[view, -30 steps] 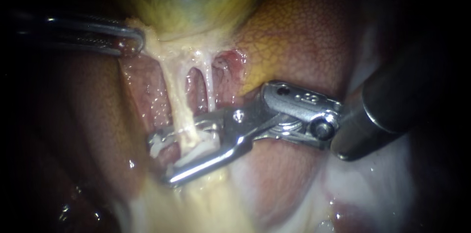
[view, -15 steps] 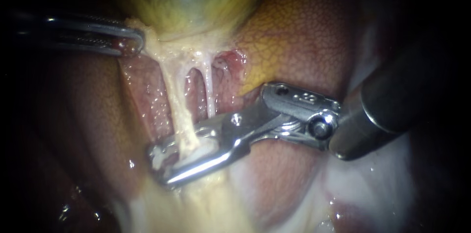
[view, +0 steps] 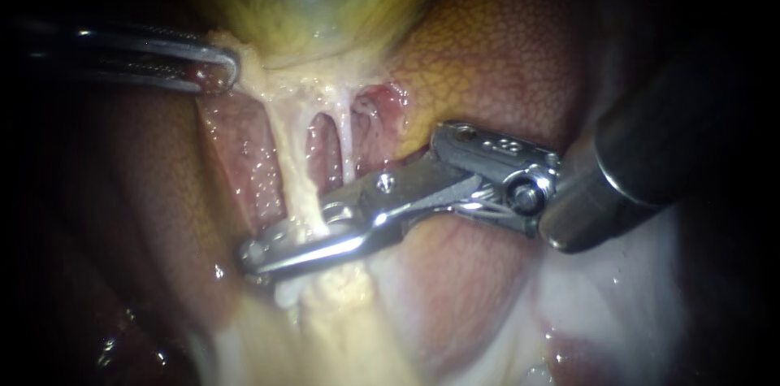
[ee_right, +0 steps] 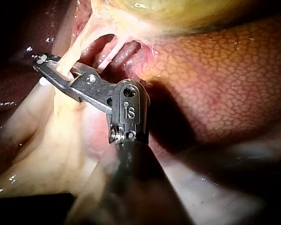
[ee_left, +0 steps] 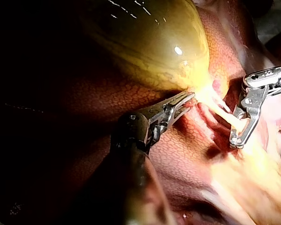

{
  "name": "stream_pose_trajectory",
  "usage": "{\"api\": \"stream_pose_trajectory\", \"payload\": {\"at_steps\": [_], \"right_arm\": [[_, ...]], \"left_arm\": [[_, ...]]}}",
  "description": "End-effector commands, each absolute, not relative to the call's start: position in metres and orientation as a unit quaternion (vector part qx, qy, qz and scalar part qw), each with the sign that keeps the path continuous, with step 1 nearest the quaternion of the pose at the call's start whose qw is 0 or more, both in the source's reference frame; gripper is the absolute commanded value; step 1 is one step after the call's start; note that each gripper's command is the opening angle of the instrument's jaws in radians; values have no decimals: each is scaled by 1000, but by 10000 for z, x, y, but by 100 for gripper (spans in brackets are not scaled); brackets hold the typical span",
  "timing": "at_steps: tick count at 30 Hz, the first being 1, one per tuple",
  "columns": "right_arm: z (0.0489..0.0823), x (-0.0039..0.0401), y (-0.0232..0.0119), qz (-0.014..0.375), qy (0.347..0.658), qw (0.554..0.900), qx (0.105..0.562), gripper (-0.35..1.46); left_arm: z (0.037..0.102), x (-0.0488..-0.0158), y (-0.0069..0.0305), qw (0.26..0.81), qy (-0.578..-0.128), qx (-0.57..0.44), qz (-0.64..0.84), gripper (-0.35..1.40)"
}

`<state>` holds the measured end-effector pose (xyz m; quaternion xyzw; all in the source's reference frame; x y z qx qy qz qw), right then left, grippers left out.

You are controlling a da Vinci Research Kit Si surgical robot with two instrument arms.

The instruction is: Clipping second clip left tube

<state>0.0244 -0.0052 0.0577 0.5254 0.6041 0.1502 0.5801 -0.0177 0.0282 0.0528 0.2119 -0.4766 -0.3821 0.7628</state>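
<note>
"Anything written anywhere in there?"

"Only on the right instrument (ee_right: 44,61). Its metal housing (ee_right: 129,110), just behind the jaws, has a small stamped mark on its flat face. It sits between the round hole (ee_right: 128,92) at the jaw end and the dark shaft (ee_right: 126,187)."

"Does the endoscope catch it too?"

"It does. The same housing (view: 494,154) shows a row of tiny marks along its upper face, near the edge away from the jaws. They're too small to make out from there."

"And the left instrument (ee_left: 191,95)?"

"I can't see any lettering on it. There's no label, brand or sign anywhere else."
</note>
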Motion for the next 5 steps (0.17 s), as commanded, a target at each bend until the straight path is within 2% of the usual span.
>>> {"api": "stream_pose_trajectory", "payload": {"at_steps": [1, 5], "right_arm": [[578, 243, -52, 150, 604, 580, 525, -35], [578, 243, -52, 152, 603, 580, 527, -35]], "left_arm": [[528, -178, 282, 763, -477, 212, -382, -35], [528, -177, 282, 763, -477, 212, -382, -35]]}}
